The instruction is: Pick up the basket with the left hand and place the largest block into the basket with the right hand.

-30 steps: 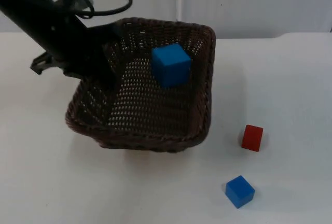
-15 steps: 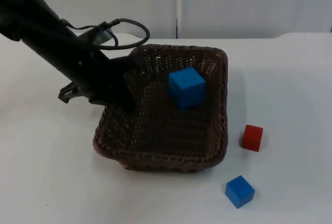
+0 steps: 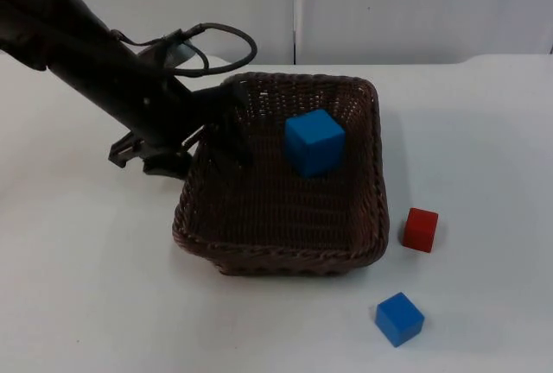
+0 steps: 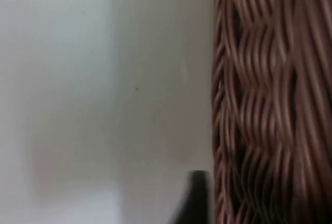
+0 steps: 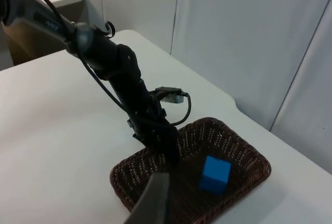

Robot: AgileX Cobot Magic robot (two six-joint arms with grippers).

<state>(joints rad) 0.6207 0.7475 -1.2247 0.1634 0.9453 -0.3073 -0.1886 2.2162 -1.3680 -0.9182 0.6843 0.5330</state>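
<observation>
Dark brown wicker, tightly woven with an open mesh floor and a thick braided rim, forms the rectangular basket (image 3: 281, 243) that sits flat on the smooth white table (image 3: 86, 287). From the left wrist the same wall (image 4: 270, 99) shows as close ribbed strands of glossy brown cane standing beside the pale table surface. Inside the basket, toward its far right part, lies the largest block (image 3: 314, 142), a matte blue cube with crisp edges; it also shows in the right wrist view (image 5: 215, 174), resting on the woven floor. Outside the basket, near its right wall but apart from it, stands a small red cube (image 3: 420, 230), and nearer the front edge of the table a small blue cube (image 3: 399, 319) sits turned at an angle, well apart from the basket. The left gripper (image 3: 226, 127) is at the basket's left wall, one finger reaching down inside the rim and the other outside it, opened around the wicker. The right arm waits raised high above the table; whether the right gripper (image 5: 154, 199) is wide or narrow I cannot tell.
</observation>
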